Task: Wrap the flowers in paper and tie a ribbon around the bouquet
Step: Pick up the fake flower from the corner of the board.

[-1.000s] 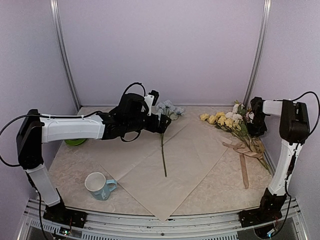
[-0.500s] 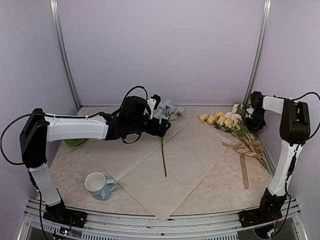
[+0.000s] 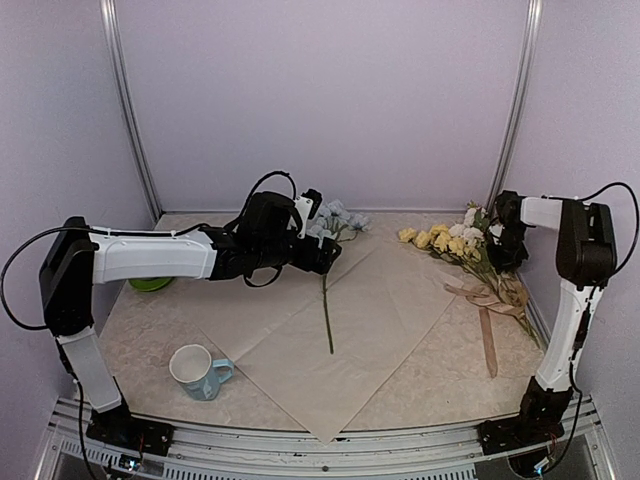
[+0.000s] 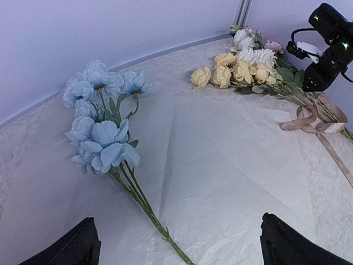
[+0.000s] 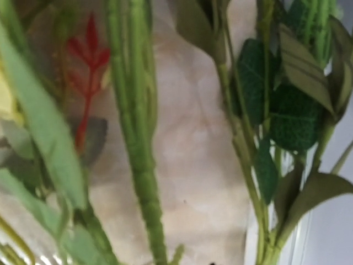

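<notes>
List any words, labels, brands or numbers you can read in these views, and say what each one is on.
No readable text in any view.
The mug, paper and ribbon look plain and show no print.
The right wrist view is a blurred close-up of the flowers, so small marks there could not be read.

We can't make out the jaws of the right gripper (image 3: 501, 244), buried in the flowers (image 3: 447, 240). Its wrist view's just blurry stems (image 5: 142, 165).
</notes>
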Robot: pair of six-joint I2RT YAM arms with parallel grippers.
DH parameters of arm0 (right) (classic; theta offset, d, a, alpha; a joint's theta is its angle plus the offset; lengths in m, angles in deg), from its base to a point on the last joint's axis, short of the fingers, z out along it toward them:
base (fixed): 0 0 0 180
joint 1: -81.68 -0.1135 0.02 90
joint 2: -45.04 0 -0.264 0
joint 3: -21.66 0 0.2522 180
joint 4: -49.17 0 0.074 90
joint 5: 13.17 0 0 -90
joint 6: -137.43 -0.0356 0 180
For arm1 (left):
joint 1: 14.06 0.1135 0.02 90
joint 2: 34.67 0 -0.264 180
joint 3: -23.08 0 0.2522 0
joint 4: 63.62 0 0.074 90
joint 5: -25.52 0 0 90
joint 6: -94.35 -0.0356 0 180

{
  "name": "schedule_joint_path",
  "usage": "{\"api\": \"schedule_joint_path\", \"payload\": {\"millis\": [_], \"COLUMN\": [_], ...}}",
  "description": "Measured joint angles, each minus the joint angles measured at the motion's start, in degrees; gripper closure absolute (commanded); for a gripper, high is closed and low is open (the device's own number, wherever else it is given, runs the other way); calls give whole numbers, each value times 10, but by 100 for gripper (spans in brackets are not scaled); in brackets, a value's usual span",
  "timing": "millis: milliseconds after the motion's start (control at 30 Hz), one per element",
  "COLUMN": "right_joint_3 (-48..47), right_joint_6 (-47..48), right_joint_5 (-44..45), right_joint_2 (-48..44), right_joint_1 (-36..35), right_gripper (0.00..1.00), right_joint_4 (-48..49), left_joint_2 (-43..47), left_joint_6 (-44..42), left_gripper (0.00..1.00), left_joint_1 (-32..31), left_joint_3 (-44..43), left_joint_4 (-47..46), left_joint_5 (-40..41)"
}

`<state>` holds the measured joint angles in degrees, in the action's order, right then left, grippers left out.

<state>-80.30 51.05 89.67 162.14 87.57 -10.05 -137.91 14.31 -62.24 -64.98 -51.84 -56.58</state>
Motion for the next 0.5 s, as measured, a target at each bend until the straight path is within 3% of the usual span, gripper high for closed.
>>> {"api": "schedule_joint_path", "payload": {"millis": [200,500], "right_joint_3": [-9,-1], "right_joint_6": [13,47], "right_joint_5": [-3,-10], "right_joint_2": [27,34], "right_joint_1": [0,-2], "right_gripper": [73,100], "right_joint_4": [12,56], "left_joint_2": [0,0], "left_joint_6": [0,-1], "left_gripper": [1,1], "left_joint_1": [0,0], "left_joint_3": [-1,-2], "left_joint_4": [0,1], "left_joint_5": [-2,-2]}}
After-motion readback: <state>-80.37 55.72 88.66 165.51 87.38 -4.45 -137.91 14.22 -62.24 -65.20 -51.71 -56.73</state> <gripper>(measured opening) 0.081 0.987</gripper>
